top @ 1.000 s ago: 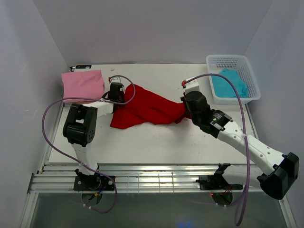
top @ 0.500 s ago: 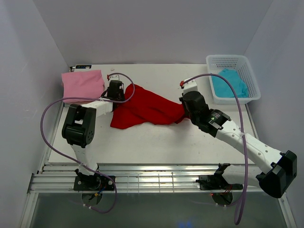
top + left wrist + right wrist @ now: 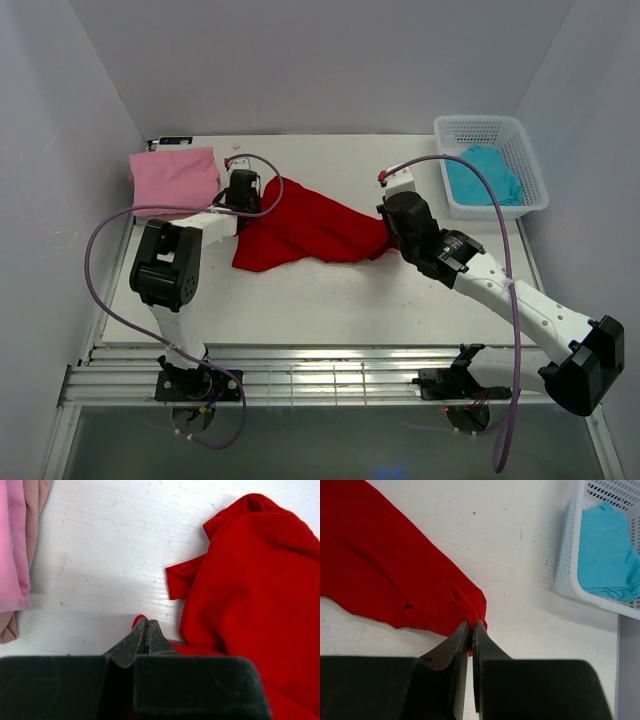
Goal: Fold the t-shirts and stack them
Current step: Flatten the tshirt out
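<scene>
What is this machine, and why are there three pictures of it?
It is a robot: a left arm and a right arm bolted to a white table. The wide picture looks down from above. The other two come from a camera on each wrist; the dark wedges at the bottom are that arm's own fingers. The left gripper and the right gripper each pinch an edge of the red t-shirt, lying between them. A pink t-shirt lies folded on a beige t-shirt at the far left; a turquoise t-shirt sits in the white basket.

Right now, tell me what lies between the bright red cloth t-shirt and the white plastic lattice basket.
Between red t-shirt and basket: only bare white tabletop, shown in the right wrist view.
</scene>
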### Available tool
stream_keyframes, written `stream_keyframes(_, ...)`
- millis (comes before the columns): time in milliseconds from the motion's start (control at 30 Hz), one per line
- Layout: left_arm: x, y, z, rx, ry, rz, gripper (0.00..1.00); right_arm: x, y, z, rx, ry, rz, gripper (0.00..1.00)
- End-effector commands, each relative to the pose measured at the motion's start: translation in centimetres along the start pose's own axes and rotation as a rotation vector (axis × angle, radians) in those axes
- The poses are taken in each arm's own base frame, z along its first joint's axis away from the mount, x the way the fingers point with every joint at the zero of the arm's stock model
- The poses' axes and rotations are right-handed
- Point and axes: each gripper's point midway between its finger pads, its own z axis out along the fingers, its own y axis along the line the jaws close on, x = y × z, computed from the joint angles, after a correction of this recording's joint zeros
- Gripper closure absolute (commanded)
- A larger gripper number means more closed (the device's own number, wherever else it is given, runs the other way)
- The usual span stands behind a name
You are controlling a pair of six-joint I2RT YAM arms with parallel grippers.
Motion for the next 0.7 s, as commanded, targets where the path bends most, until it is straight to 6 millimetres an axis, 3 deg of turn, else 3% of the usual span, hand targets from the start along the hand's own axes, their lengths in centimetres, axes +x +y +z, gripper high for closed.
stream_keyframes(0, -3.8, 0.3, -2.4, 0.002, -0.096, -0.052, 1.00, -0.9, -0.4, 0.1, 0.027, -0.035, 0.037, 0.92)
stream_keyframes(100, -4.3, 0.9, -4.2, -0.012, -0.129, -0.103, 1.00, -1.1, -0.9, 0.1, 0.052, -0.041, 0.048, 0.92)
stream_keyframes(133, -6.3, 0.8, -6.3, 0.001, -0.188, -0.140, 1.00, -1.2, -1.1, 0.1, 0.058, -0.043, 0.054, 0.92)
stream_keyframes(200, -7.8, 1.3, -8.8, -0.010, -0.253, -0.169, 1.00, -2.0, -1.5, 0.0, 0.075, -0.057, 0.070, 0.92)
stream_keyframes(267, -10.3, 1.8, -12.9, 0.007, -0.350, -0.209, 1.00, -2.8, -2.4, 0.0, 0.101, -0.066, 0.077, 0.92)
stream_keyframes(333, -11.7, 2.6, -15.8, 0.007, -0.414, -0.235, 1.00, -4.5, -3.6, 0.0, 0.126, -0.091, 0.089, 0.92)
stream_keyframes(367, -13.5, 2.9, -18.6, 0.030, -0.480, -0.268, 1.00, -5.1, -4.1, 0.0, 0.137, -0.097, 0.093, 0.92)
stream_keyframes(433, -14.1, 3.4, -20.9, 0.038, -0.499, -0.282, 1.00, -7.2, -5.8, -0.4, 0.171, -0.133, 0.124, 0.92)
stream_keyframes(467, -15.4, 3.6, -23.3, 0.068, -0.545, -0.306, 1.00, -7.8, -6.5, -0.6, 0.183, -0.143, 0.131, 0.92)
stream_keyframes(567, -16.4, 3.5, -26.9, 0.132, -0.578, -0.325, 1.00, -10.8, -9.1, -2.0, 0.227, -0.193, 0.174, 0.92)
stream_keyframes(667, -17.7, 3.8, -32.1, 0.229, -0.647, -0.336, 1.00, -14.0, -11.0, -5.3, 0.234, -0.269, 0.223, 0.92)
